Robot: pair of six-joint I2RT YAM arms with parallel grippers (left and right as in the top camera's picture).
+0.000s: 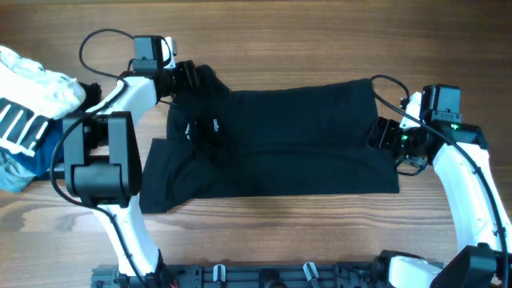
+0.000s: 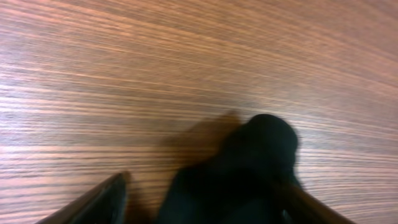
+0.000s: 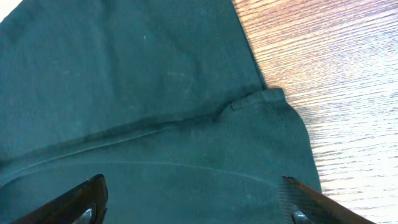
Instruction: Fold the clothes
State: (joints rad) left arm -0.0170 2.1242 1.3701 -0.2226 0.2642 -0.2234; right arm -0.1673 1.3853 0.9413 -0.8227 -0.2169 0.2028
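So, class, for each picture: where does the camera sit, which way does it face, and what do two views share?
Overhead: above the table, facing down; black T-shirt, left arm, right arm.
Left wrist: on left arm, facing low across wood; left end effector straddles bunched shirt edge.
Right wrist: facing down at the shirt's hem corner; right end effector open.
Shared: both wrist views show shirt and wood.

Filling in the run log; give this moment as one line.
left gripper: open, T-shirt edge between jaws | right gripper: open over T-shirt | T-shirt: spread on table
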